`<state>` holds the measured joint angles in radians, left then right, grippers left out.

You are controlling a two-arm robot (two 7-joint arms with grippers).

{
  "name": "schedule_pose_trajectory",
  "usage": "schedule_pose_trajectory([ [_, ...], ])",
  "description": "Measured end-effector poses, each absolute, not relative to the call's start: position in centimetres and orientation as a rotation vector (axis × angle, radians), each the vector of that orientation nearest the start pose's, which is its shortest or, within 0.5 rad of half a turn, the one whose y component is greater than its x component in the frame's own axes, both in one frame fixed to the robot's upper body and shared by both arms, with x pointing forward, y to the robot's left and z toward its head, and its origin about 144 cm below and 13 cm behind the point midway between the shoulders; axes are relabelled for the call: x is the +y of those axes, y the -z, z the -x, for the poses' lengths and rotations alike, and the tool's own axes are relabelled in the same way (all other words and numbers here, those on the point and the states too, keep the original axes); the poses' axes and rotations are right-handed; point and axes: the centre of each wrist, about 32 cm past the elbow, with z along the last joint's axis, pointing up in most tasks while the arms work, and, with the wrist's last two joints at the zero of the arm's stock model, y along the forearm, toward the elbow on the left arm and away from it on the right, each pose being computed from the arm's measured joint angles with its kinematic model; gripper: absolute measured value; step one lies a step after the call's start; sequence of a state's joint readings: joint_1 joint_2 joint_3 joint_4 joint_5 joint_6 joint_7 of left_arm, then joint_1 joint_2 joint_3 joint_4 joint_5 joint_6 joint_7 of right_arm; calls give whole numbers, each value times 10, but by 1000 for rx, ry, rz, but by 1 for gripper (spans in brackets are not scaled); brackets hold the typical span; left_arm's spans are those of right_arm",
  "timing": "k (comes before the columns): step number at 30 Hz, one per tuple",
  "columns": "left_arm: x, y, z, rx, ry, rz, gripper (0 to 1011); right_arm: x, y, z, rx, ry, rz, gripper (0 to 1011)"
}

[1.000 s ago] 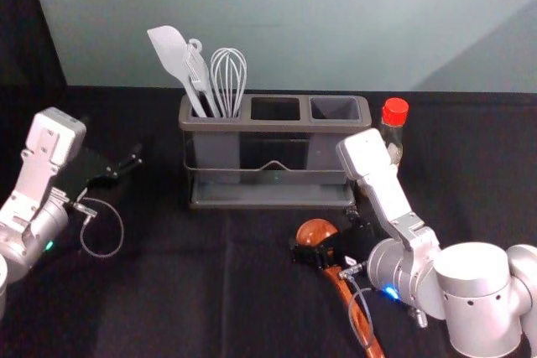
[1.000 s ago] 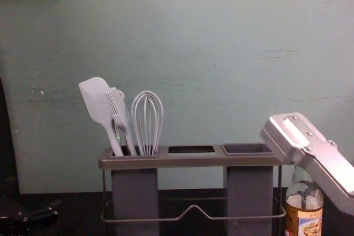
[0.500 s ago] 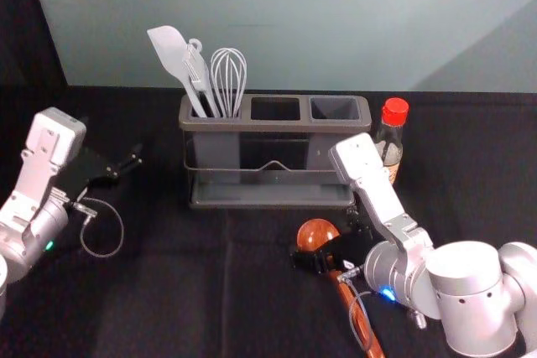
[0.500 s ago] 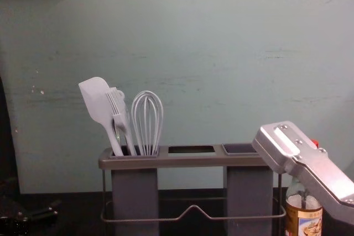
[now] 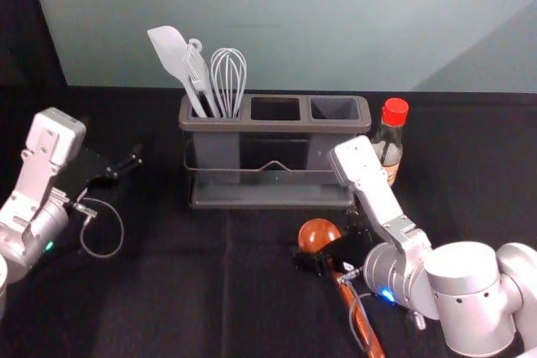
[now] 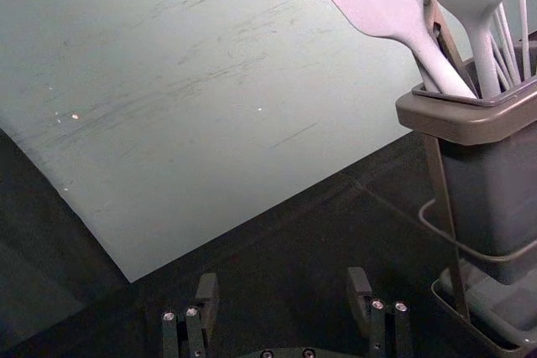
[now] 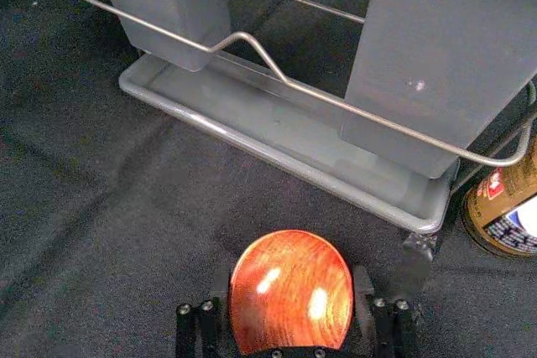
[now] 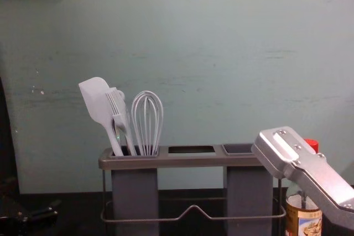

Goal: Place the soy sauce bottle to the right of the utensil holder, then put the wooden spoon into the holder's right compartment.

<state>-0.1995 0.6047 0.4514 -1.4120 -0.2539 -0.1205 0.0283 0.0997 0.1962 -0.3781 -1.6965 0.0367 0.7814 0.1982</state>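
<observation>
R gripper [image 5: 329, 236] is low over the bench [image 5: 168, 299], in front of the holder's R half. Its jaws are spread, one each side of the wooden spoon's [image 5: 319, 236] bowl; can't tell if either touches it. Spoon lies w/ bowl twd holder, handle running back twd robot & a bit R; not in any comp. yet.

Vs. 1 sec ago: R arm [image 5: 373, 190] has shifted a bit L in head view & sits lower in chest view. So more of the soy sauce bottle [image 5: 390, 150] shows: label's now partly visible from the head, & red cap [image 8: 312, 144] has come out from behind the arm in chest view. Vs. half a sec ago, only a slight chg. Bottle's upright, just beside the utensil holder's [image 5: 252, 126] R end, same pos. as before.

R comp. [image 5: 335, 108] & mid comp. [image 5: 275, 108] have nothing in them; L one still has spatula [image 5: 171, 52], brush [image 5: 198, 73] & whisk [image 5: 228, 81].

L gripper [image 5: 115, 138] is parked L of the holder, well apart from it, jaws spread w/ nothing btwn, same as before.
</observation>
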Motion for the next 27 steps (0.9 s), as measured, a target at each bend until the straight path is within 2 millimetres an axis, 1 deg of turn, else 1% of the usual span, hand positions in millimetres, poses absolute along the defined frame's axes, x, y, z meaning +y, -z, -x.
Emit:
schedule_pose_trajectory([
  [1,310,-1140,-489,-285,-1248,-304,1005,-161,-1188,-460,286,1023,627,892],
  [2,310,-1140,-489,-285,-1248,-304,1005,-161,-1188,-460,287,1024,627,851],
  [4,310,-1140,-489,-285,-1248,-304,1005,-161,-1188,-460,290,1028,626,836],
  [8,310,-1140,-489,-285,-1248,-304,1005,-163,-1190,-460,289,1036,621,836],
  [19,310,-1140,-489,-285,-1248,-304,1005,-176,-1218,-444,232,1022,555,837],
  [23,310,-1140,-489,-285,-1248,-304,1005,-187,-1228,-434,199,977,495,837],
  [27,310,-1140,-489,-285,-1248,-304,1005,-197,-1233,-426,148,939,426,836],
])
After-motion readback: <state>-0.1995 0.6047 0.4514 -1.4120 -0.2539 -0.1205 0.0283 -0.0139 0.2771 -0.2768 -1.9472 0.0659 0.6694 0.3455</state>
